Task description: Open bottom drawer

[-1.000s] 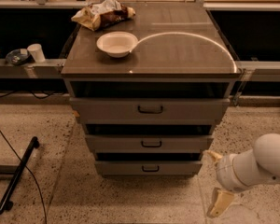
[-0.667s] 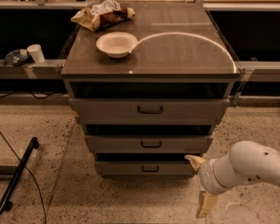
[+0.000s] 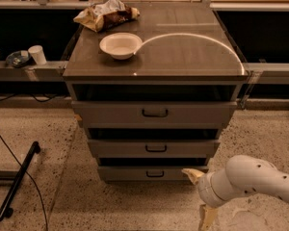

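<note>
The bottom drawer (image 3: pixel 135 173) is the lowest, shallowest grey front of three in the cabinet, with a small dark loop handle (image 3: pixel 155 174) at its centre. It looks closed. My gripper (image 3: pixel 201 195) is at the lower right, on a white arm that comes in from the right edge. Its two pale fingers are spread apart, one fingertip (image 3: pixel 191 174) close to the drawer's right end, the other (image 3: pixel 207 218) lower, near the floor. The gripper holds nothing and is to the right of the handle.
The mid drawer (image 3: pixel 154 148) and the top drawer (image 3: pixel 154 113) sit above. On the cabinet top are a white bowl (image 3: pixel 120 44) and a crumpled snack bag (image 3: pixel 107 14). A cup (image 3: pixel 37 54) stands on a left shelf. A black bar (image 3: pixel 17 182) and cable lie on the floor left.
My gripper and arm have moved left toward the right end of the bottom drawer. The drawers have not moved.
</note>
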Tool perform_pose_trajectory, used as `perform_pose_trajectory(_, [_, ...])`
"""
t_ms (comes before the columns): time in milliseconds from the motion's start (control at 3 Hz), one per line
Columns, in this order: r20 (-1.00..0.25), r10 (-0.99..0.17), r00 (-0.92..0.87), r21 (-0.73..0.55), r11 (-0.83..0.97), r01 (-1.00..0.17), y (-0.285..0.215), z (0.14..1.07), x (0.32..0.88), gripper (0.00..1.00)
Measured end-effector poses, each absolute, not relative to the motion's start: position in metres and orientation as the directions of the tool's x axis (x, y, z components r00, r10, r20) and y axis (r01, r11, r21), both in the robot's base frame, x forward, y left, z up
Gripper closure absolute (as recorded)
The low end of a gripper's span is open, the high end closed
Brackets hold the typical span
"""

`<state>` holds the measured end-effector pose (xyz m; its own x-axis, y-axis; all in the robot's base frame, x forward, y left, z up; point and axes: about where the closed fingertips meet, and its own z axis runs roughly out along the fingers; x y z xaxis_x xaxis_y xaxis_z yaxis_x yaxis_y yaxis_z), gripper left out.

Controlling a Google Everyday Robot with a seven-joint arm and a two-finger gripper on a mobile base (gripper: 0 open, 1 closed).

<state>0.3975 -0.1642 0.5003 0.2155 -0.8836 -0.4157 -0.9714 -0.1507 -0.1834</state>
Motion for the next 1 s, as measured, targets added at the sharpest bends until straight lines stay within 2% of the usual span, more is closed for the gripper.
perform_pose_trajectory(333, [-0.371,-0.893,0.256,-0.166,-0.208,-0.964,-0.162,0.487,0.403,0.00])
perform_pose_trajectory(667, [-0.296,-0.862,0.412,-0.198,-0.366,-0.909,-0.159,0.458,0.424,0.00])
perform_pose_trajectory(1000, [-0.287,-0.800,0.526,-0.201,-0.487,-0.850,-0.166,0.428,0.443,0.00])
